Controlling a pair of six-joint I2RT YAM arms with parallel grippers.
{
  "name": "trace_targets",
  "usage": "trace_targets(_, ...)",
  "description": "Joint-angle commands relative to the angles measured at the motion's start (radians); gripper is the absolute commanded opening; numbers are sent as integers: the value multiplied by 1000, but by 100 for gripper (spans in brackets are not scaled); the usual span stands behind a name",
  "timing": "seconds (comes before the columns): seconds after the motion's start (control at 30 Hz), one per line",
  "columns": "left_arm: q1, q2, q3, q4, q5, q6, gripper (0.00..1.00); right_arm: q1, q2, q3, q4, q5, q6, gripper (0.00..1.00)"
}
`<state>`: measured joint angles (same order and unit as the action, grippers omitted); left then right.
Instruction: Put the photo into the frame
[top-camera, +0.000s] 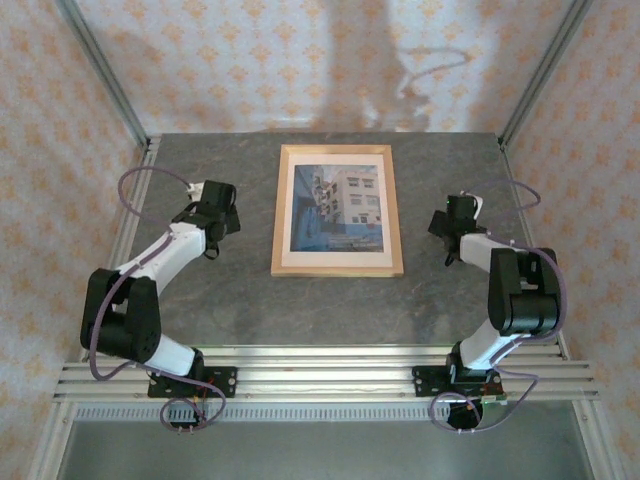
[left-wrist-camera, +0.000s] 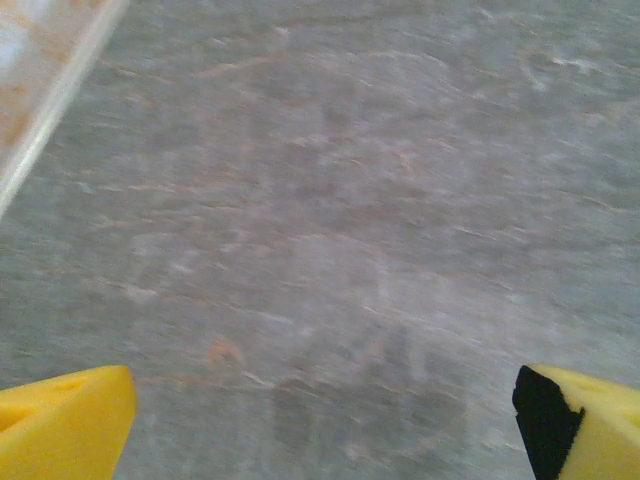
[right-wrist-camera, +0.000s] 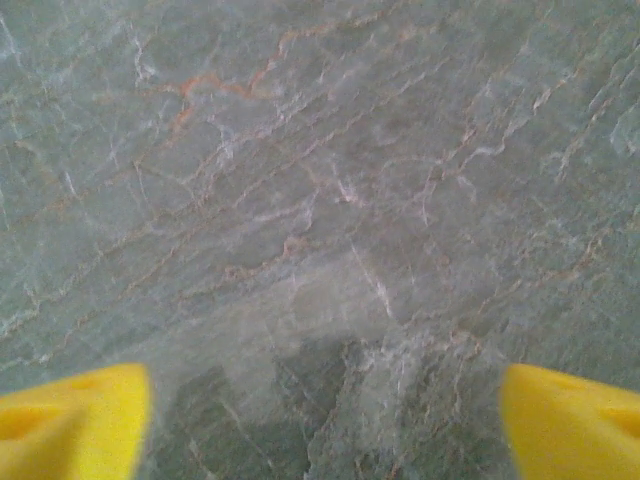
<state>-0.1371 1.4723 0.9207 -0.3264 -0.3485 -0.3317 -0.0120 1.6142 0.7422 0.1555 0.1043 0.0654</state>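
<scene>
The frame (top-camera: 338, 268) of thin light wood lies flat in the middle of the grey stone table. The photo (top-camera: 338, 208), a white building against blue sky, lies inside it with a pale border around. My left gripper (top-camera: 220, 207) hovers left of the frame, well apart from it. To the frame's right, my right gripper (top-camera: 458, 222) hangs over bare table. Yellow fingertips (left-wrist-camera: 62, 420) stand wide apart in the left wrist view, nothing between them. Wide-spread yellow fingertips (right-wrist-camera: 75, 415) in the right wrist view likewise hold nothing.
The table (top-camera: 230, 300) is grey marbled stone, ringed by metal posts (top-camera: 105, 75) and patterned curtain walls. A pale table-edge rail (left-wrist-camera: 55, 95) crosses the left wrist view's upper left corner. The arm bases sit on an aluminium rail (top-camera: 320, 375) at the near edge.
</scene>
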Motion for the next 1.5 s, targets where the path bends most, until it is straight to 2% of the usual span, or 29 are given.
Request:
trace_targets(0.0,22,-31,-99,198,-173,97,100,9,-38,-44,174,30,-35,100)
trace_targets(0.13,23,-36,-254,522,-217,190,99,21,-77,-122,280,13,-61,100)
trace_targets(0.23,23,-17,-358,782,-201,246,99,23,-104,-185,368,-2,-67,100)
trace_targets(0.27,23,-16,-367,819,-192,265,98,24,-112,-205,400,-3,-67,100)
trace_targets(0.3,25,-23,-379,840,-163,265,98,26,-119,-231,436,2,-67,100)
trace_targets(0.4,24,22,-470,1082,-106,323,99,27,-108,-330,616,26,-61,100)
trace_targets(0.43,24,13,-487,1094,-61,333,99,31,-94,-345,661,34,-64,100)
trace_targets(0.47,24,0,-491,1080,-26,331,99,39,-97,-342,649,42,-66,100)
trace_targets(0.53,27,19,-545,1196,21,349,99,40,-93,-343,656,44,-68,100)
trace_targets(0.57,28,47,-571,1273,32,349,100,40,-94,-339,645,44,-67,100)
trace_targets(0.6,29,91,-604,1417,24,366,100,40,-93,-340,649,44,-66,100)
trace_targets(0.63,28,82,-604,1388,25,364,100,40,-93,-340,649,44,-66,100)
trace_targets(0.7,30,39,-561,1226,30,340,100,40,-94,-342,650,43,-67,100)
trace_targets(0.77,30,74,-563,1288,28,359,100,40,-95,-342,650,44,-68,100)
trace_targets(0.83,30,61,-554,1249,26,352,100,40,-96,-343,651,43,-67,100)
trace_targets(1.23,30,66,-554,1261,23,350,100,50,-94,-337,644,45,-82,100)
trace_targets(1.33,30,66,-554,1262,23,351,100,52,-91,-325,623,-10,-105,100)
trace_targets(1.47,30,66,-554,1263,22,351,100,51,-91,-323,622,-11,-106,100)
